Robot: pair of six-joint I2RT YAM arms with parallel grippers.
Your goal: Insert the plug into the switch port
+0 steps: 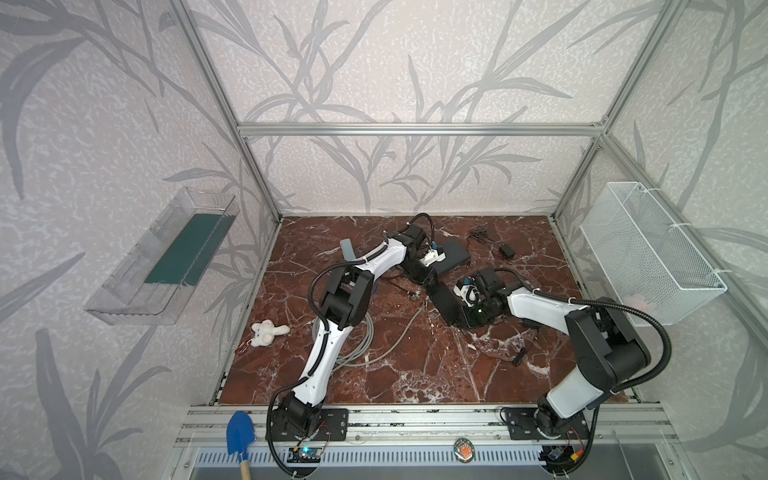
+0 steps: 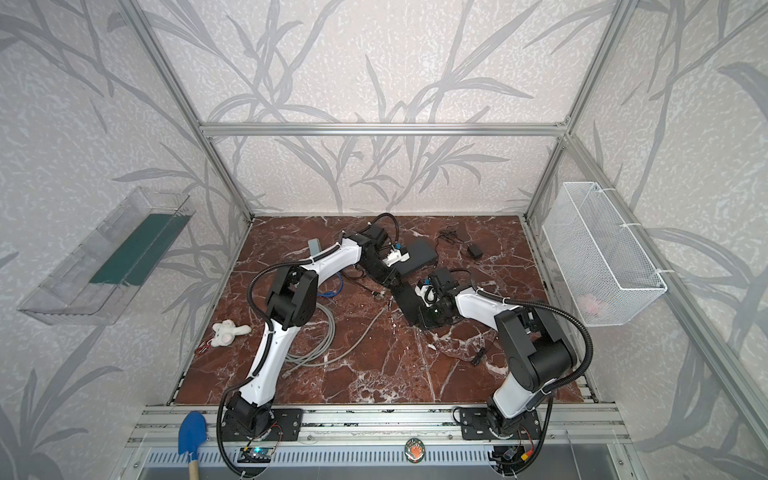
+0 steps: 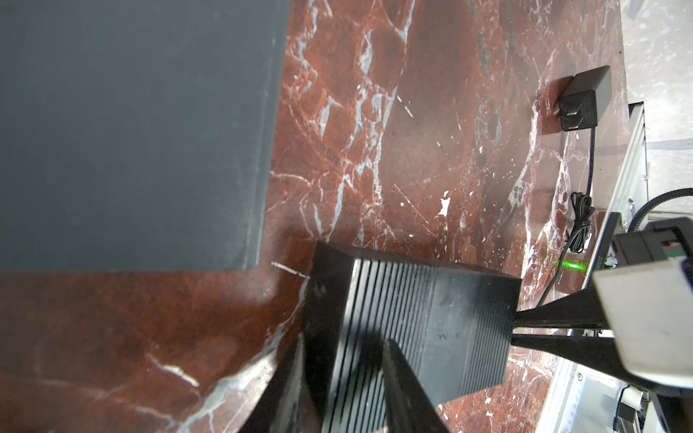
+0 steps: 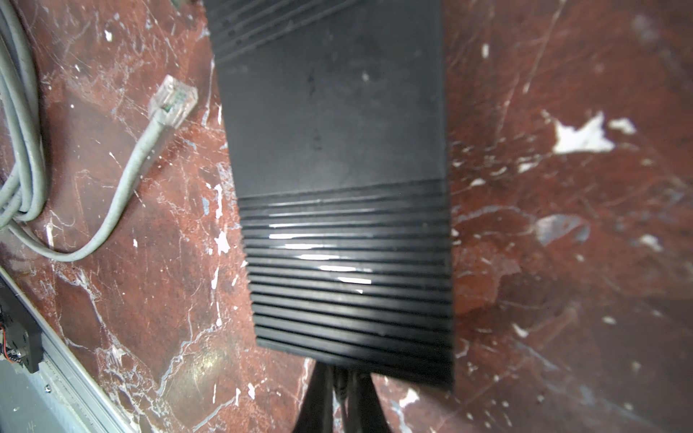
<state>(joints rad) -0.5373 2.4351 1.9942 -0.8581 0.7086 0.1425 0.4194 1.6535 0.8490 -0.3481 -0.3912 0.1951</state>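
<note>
Left arm (image 1: pixel 328 349) is reaching forward with elbow raised and wrist bent downward. The left pincer (image 3: pixel 343 339) is standing part-open, its fingers clamping one end of the switch (image 4: pixel 337 131). Right arm (image 1: pixel 540 305) is stretching low toward centre. The right pincer (image 4: pixel 339 375) is pinching, nearly closed, a thin dark plug (image 4: pixel 339 388), which is sitting at the switch end facing that pincer.

Front worktop (image 1: pixel 415 374) lies open; grey cable coil (image 4: pixel 22 168) and, seemingly, a flat dark box (image 1: pixel 455 255) crowd the switch (image 1: pixel 444 300).
</note>
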